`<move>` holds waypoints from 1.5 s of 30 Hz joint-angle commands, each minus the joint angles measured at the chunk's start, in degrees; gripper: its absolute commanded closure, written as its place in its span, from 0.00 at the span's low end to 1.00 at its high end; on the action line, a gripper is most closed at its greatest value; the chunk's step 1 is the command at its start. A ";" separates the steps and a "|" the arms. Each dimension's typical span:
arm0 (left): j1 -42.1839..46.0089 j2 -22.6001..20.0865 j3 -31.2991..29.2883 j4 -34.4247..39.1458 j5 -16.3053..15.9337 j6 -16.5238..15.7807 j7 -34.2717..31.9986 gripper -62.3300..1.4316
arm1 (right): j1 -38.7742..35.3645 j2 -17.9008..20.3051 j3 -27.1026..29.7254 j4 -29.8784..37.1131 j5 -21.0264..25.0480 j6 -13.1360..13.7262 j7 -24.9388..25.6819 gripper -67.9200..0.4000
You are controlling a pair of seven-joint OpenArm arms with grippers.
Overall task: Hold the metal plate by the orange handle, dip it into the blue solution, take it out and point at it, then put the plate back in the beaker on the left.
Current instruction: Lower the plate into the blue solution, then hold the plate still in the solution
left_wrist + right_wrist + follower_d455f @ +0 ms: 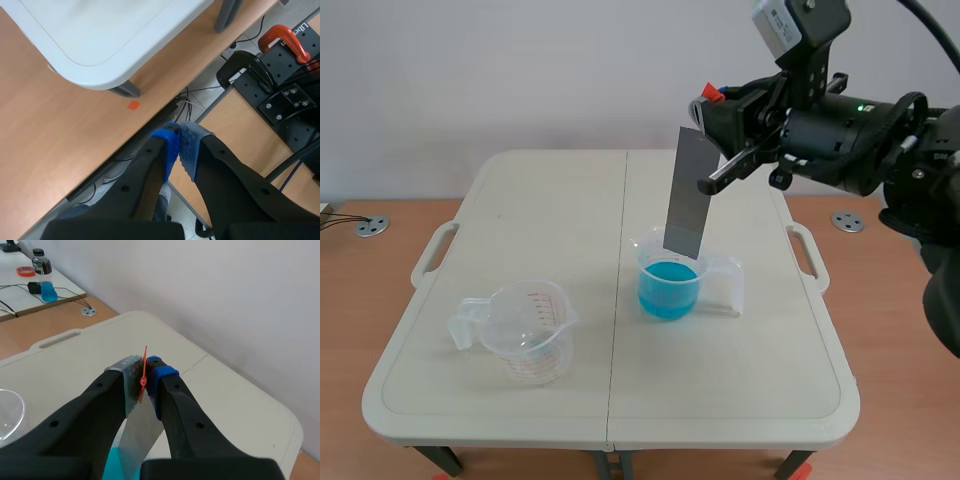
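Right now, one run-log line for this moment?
right gripper: shut on orange handle | metal plate: near upright, lower end in blue-solution beaker mouth | left gripper: shut, off table | left beaker: empty

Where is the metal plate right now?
In the scene view the metal plate hangs nearly upright from the right tool over the right half of the table, its lower end inside the blue-solution beaker.

Light's soft and even on my end. The table [740, 400] looks evenly bright, with faint shadows sitting right under the empty beaker [525, 345] and the blue beaker [670, 285]. The metal plate [688, 190] reads flat dull grey. In the right wrist view, the right gripper [144, 381] is dark against a bright wall [240, 300].
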 commanded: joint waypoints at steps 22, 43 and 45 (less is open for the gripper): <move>-0.28 0.31 -0.09 0.22 -0.37 0.24 -0.57 0.95 | 1.20 -4.17 -0.74 -15.65 -17.35 0.35 19.26 0.98; -0.42 0.31 -0.09 0.22 -0.37 0.22 -0.57 0.95 | 1.18 -4.13 -0.81 -19.12 -22.97 0.35 21.07 0.98; -0.42 0.31 -0.09 0.22 -0.37 0.22 -0.57 0.95 | 1.18 -4.13 -0.81 -19.12 -22.99 0.35 21.07 0.98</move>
